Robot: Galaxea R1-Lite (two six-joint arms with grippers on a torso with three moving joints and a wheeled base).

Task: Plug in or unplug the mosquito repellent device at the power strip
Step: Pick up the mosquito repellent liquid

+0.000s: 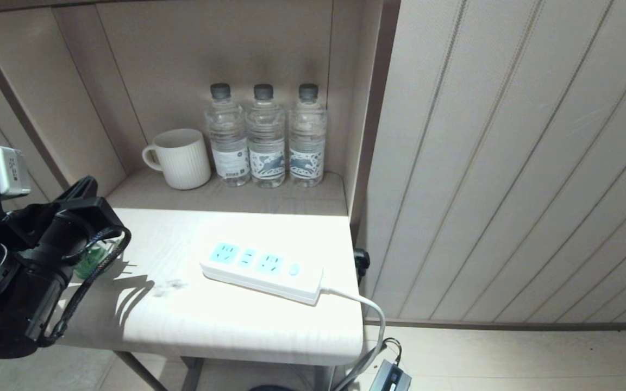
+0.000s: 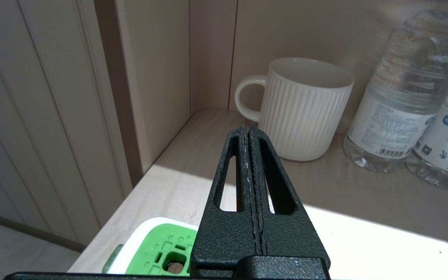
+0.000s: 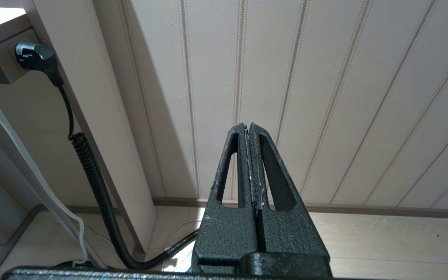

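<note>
Two grippers: both with fingers pressed together, holding nothing.
Left gripper [image 2: 249, 134]: above the mosquito repellent device [image 2: 158, 252], at table's [image 1: 226, 320] left edge.
Right gripper [image 3: 249, 130]: parked low beside the table, facing wall.
Power strip [image 1: 261, 271]: flat mid-table, sockets vacant, well apart from device.

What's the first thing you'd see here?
The white power strip with light-blue sockets, lying in bright light on the table, nothing plugged in. Behind it stand three water bottles beside a white mug. At the left edge the left gripper, fingers shut, hangs above the green mosquito repellent device.
</note>
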